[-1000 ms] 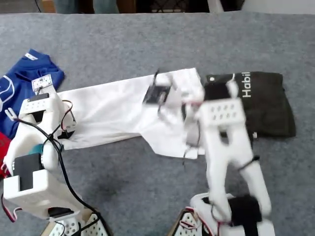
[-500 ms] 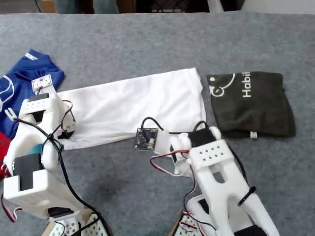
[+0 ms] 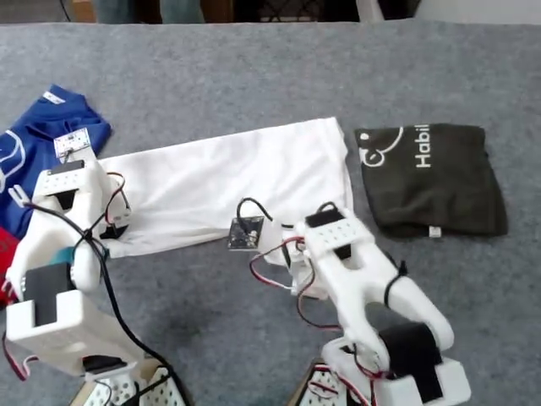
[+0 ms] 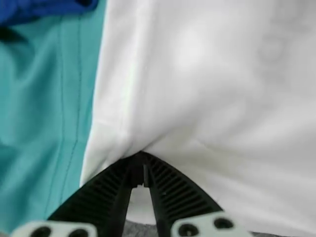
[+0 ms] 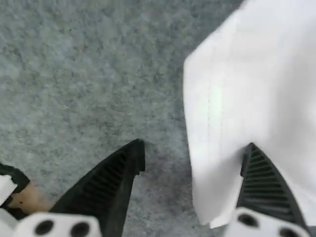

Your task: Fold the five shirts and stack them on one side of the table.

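High view puts the white shirt (image 3: 220,182) in the middle of the table (image 3: 254,76), spread as a long band that slants from my left arm (image 3: 68,194) toward the far right. Its right edge stops just beside the folded black shirt (image 3: 431,178), with a thin strip of grey between them. Its left end meets the blue shirt (image 3: 42,135), and a red cloth (image 3: 4,245) shows at the table's left edge. Bare grey lies open all along the far side of the white shirt, and on the near side between my two arms.

On the left wrist view my left gripper (image 4: 143,169) is pinched closed, its tips meeting on a small peak of the white shirt (image 4: 212,74) at its edge. A teal shirt (image 4: 39,98) lies alongside that edge.

My right arm (image 3: 355,262) is bent low at the near right corner of the white shirt. On the right wrist view my right gripper (image 5: 192,150) is spread wide and holds nothing. One finger is over bare table (image 5: 74,59); the other is over the corner of the white shirt (image 5: 247,74), which lies partly under the gap. I cannot tell whether that finger touches the cloth.
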`<state>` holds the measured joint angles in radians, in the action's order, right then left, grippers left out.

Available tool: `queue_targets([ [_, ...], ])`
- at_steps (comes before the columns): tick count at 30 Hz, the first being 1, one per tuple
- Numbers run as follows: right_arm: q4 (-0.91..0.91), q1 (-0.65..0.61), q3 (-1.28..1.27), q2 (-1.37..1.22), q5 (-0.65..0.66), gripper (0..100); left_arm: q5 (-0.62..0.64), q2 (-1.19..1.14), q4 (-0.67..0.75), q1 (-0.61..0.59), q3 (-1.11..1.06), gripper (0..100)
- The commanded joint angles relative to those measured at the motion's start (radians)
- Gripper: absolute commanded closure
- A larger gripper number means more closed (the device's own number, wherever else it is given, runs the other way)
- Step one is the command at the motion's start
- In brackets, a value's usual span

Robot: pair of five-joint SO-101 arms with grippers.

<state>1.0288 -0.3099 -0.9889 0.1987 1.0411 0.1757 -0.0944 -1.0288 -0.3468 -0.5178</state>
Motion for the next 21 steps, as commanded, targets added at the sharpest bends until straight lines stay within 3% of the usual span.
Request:
queue_targets([
  [1, -0.060, 0.051, 0.013, -0.059, -0.008, 73.8, 0.008, 0.026, -0.011, -0.035, 0.030, 97],
  [6, -0.176, 0.104, 0.007, -0.061, -0.006, 89.5, 0.008, 0.026, -0.012, -0.038, 0.028, 97],
  [14, -0.242, 0.157, 0.016, -0.061, -0.006, 98.5, 0.008, 0.029, -0.021, -0.027, 0.033, 97],
  [17, -0.186, 0.169, 0.070, -0.061, -0.006, 98.5, 0.008, 0.040, -0.098, -0.022, 0.088, 97],
  [21, 0.031, 0.172, 0.251, -0.061, -0.006, 98.5, 0.008, 0.114, -0.181, -0.027, 0.162, 97],
])
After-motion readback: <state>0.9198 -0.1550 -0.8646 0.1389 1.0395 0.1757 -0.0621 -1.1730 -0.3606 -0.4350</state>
